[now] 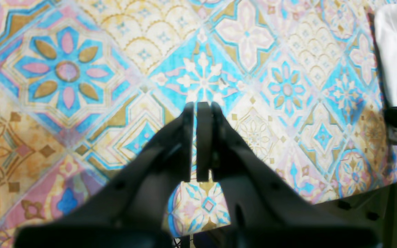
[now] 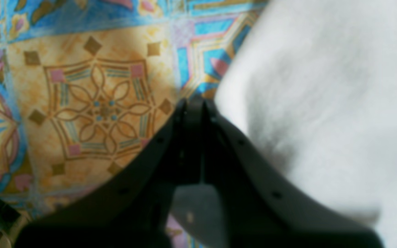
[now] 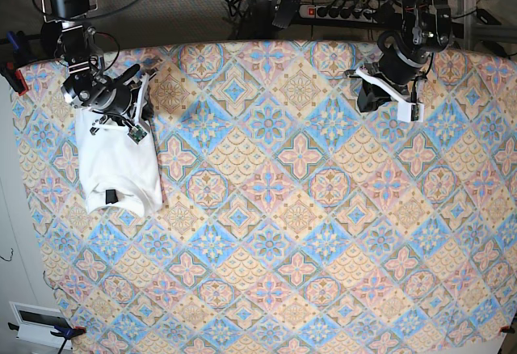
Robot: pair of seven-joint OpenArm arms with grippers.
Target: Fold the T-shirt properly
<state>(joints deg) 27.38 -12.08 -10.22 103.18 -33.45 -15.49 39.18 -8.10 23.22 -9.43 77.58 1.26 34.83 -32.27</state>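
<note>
1. Cloth with a tiled pattern in blue, orange and pink covers the surface [image 3: 307, 208] from edge to edge.
2. The T-shirt [image 3: 119, 168] lies folded into a compact white bundle near the left edge of the surface in the base view, toward the far left corner. Its plain white side faces up, and a small dark tag [image 3: 111, 196] shows near its nearer end.
3. The right gripper [image 3: 133, 99] hangs at the far end of the T-shirt. In the right wrist view its jaws are clenched together with nothing between them, and white fabric [image 2: 322, 113] fills the area just beside them on that view's right.
4. Whether the right gripper touches the fabric cannot be told from these views.
5. The left gripper [image 3: 367, 95] is near the far right corner of the surface in the base view, well apart from the T-shirt. In the left wrist view its jaws [image 1: 199, 137] are pressed shut and grasp nothing, and only patterned cloth lies beneath them.
6. A strip of the white T-shirt [image 1: 396, 58] shows at the upper right edge of the left wrist view.
7. A power strip [image 3: 343, 12] and cables lie on the floor beyond the left edge of the surface.
</note>
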